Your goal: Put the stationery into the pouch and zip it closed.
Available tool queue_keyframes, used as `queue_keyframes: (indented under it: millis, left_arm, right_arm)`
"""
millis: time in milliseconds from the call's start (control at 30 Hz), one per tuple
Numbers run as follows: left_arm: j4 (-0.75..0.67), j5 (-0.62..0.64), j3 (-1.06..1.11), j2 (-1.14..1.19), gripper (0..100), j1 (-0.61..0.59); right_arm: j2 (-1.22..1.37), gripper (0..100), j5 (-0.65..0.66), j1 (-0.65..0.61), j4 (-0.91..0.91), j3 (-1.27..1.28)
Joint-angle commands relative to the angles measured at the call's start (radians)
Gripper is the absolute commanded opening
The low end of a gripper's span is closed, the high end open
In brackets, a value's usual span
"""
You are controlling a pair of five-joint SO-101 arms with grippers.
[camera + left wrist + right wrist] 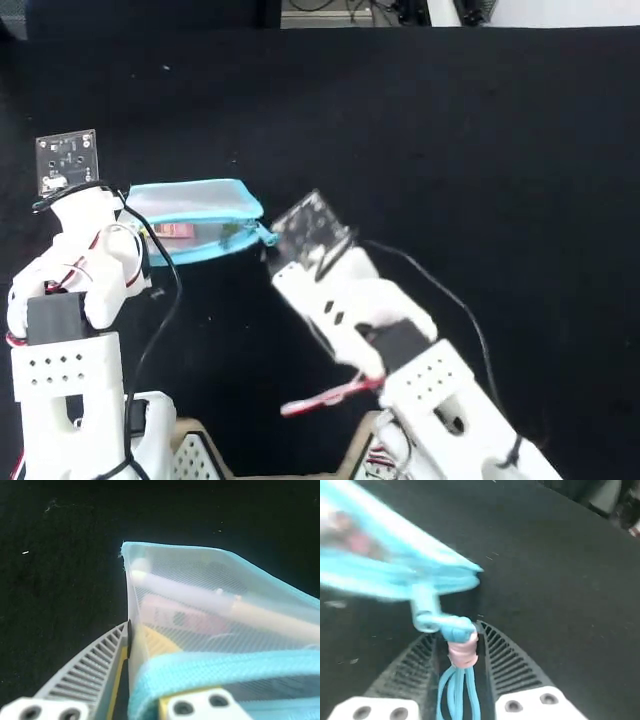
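From above, the pouch point(195, 215) lies on the black worktop point(450, 150), in its left half and about midway between the near and far edges. The left arm point(70, 290) meets its left end and the right arm point(400, 350) its right end. The stationery looks already loaded, so the step in hand is the zipping, and by the look of it that has yet to begin or is only starting.

In the left wrist view, the left arm's jaws are clamped on the end seam of the pouch, holding it against the pull. Through the mesh wall show a pale pen point(190, 592) lying lengthwise and a pink block point(175, 617) beneath it that may be an eraser. Both are inside; nothing pokes out past the turquoise trim.

In the right wrist view, the right arm's jaws are closed on the pink bead of the turquoise cord point(452, 690). The zip pull point(427, 617) sits close beside the pouch's end corner. The zip is still open, though the pouch is blurred here.

The next move probably calls for a long, straight pull along the zip line toward the left end while the left jaws hold firm. Once the slider meets its stop, both sets of jaws can let go.
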Motion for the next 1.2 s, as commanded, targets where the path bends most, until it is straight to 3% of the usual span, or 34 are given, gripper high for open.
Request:
queue_keyframes:
  millis: [0,100,300,767,1000,1167]
  left_arm:
    - [-0.011,-0.002,-0.004,0.005,3,0.001]
    - [-0.009,-0.002,-0.004,0.005,3,0.001]
    - [-0.009,-0.002,0.01,0.005,3,0.002]
    - [-0.009,-0.002,0.01,0.003,3,0.002]
    - [-0.008,-0.002,0.012,0.002,3,0.002]
    - [0.023,-0.002,0.004,-0.005,3,0.002]
  right_arm:
    - [-0.108,1.1,0.002,-0.08,0.071,-0.001]
    - [-0.148,1.9,0.002,-0.091,0.104,-0.001]
    - [-0.163,18.5,-0.006,-0.092,0.114,-0.002]
    - [-0.162,16.6,0.008,-0.092,0.064,0.007]
    - [-0.16,16.6,0.222,-0.084,0.0,0.047]
    - [-0.16,16.6,0.262,-0.081,-0.003,0.045]
